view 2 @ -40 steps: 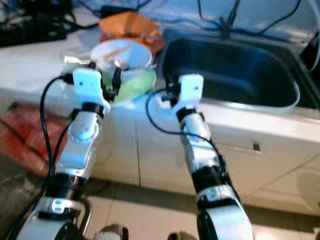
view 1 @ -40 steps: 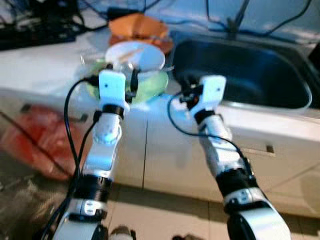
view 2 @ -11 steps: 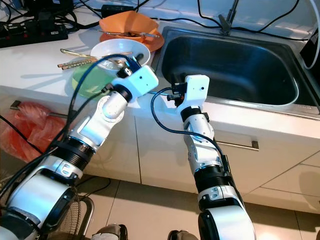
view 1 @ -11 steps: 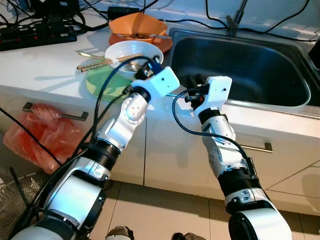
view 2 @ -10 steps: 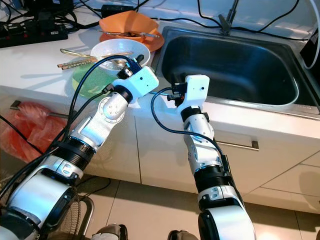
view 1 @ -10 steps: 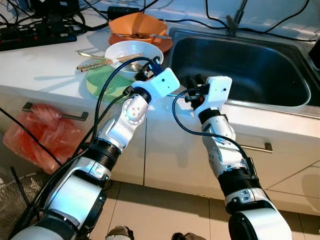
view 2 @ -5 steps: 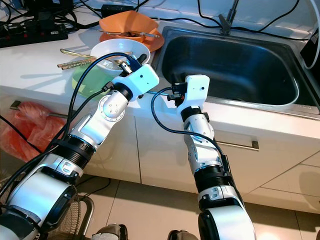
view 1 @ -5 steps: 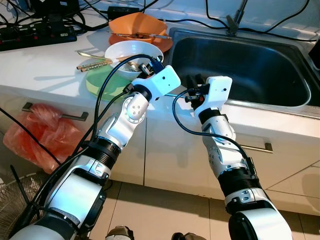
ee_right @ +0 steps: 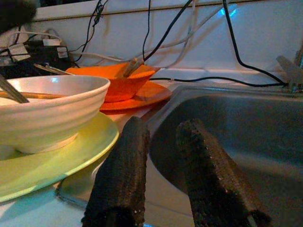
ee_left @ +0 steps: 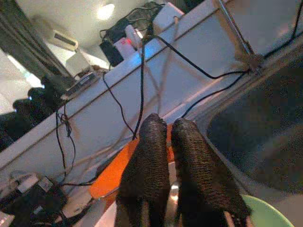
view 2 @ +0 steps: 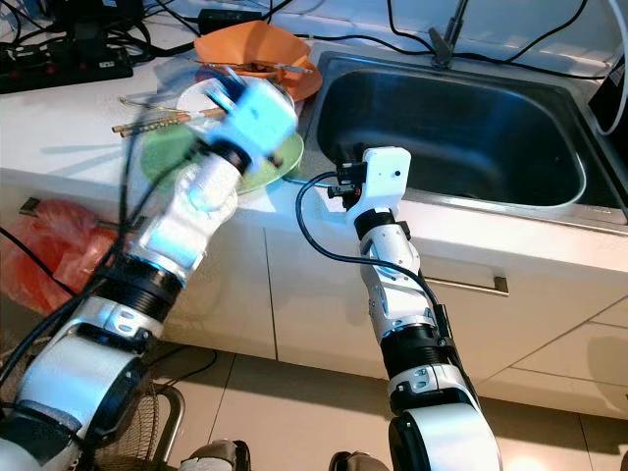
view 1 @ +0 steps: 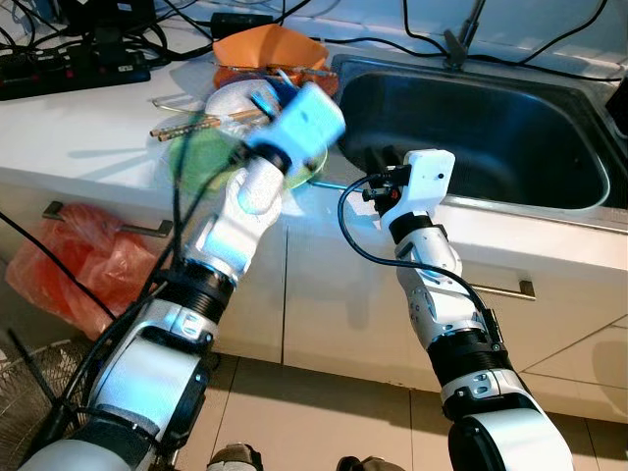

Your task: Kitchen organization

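A white bowl (ee_right: 47, 113) with chopsticks (view 1: 182, 123) across it sits on a green plate (view 1: 201, 157) on the counter, left of the sink (view 1: 481, 128). Behind them an orange bowl (view 1: 270, 49) rests on an orange plate. My left gripper (view 1: 263, 98) hovers, blurred, over the white bowl, partly hiding it; in its wrist view its fingers (ee_left: 147, 161) are pressed almost together, pointing toward the orange bowl (ee_left: 113, 172). My right gripper (view 1: 378, 175) hangs at the sink's front left corner, open and holding nothing, fingers (ee_right: 123, 179) aimed along the rim.
A power strip with tangled cables (view 1: 69, 64) lies at the back left of the counter. The faucet (view 1: 461, 39) rises behind the sink. A red plastic bag (view 1: 78, 275) hangs at the cabinet front below. White cabinet doors and tiled floor fill the foreground.
My left arm has swung up and back from the counter's front edge to above the white bowl, and is blurred by motion. The right arm has stayed in place.
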`<state>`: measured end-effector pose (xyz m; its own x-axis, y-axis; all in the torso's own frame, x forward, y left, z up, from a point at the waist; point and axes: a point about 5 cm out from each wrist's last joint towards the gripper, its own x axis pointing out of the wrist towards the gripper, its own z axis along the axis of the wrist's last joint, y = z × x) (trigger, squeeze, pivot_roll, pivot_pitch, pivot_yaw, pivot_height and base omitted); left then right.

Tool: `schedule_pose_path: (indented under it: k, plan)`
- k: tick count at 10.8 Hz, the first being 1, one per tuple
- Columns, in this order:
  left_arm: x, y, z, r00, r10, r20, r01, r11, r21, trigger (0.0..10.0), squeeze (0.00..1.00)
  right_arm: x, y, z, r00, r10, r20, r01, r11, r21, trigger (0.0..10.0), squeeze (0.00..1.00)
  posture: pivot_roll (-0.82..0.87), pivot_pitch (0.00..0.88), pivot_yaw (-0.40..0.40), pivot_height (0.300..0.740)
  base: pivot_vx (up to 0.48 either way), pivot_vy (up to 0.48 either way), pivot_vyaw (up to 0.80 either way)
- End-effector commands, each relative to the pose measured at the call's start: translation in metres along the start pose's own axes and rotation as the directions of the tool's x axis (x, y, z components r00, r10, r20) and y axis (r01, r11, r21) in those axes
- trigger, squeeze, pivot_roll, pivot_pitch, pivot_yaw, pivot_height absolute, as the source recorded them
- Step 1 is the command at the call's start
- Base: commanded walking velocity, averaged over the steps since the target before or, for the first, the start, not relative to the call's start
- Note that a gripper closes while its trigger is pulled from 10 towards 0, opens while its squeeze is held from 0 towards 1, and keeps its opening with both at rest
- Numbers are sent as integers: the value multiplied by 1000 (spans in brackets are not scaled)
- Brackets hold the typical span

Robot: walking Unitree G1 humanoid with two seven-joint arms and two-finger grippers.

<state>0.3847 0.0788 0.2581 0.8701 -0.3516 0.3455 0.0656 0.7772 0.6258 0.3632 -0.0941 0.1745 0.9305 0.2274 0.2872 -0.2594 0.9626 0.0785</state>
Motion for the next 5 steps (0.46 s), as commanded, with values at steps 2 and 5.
schedule_pose_path:
  k: [2, 5]
  plan:
    - [4, 5, 12, 999, 28, 46, -26, 999, -44, 0, 0, 1, -1, 0, 1000, -4, 0, 4, 1000, 0, 10000, 0, 68, 92, -47, 740, 0, 0, 0]
    - [6, 16, 18, 997, 74, 34, -61, 958, -282, 10000, 0, 1, -2, 0, 1000, -4, -3, 4, 1000, -2, 10000, 0, 72, 97, -52, 740, 0, 0, 0]
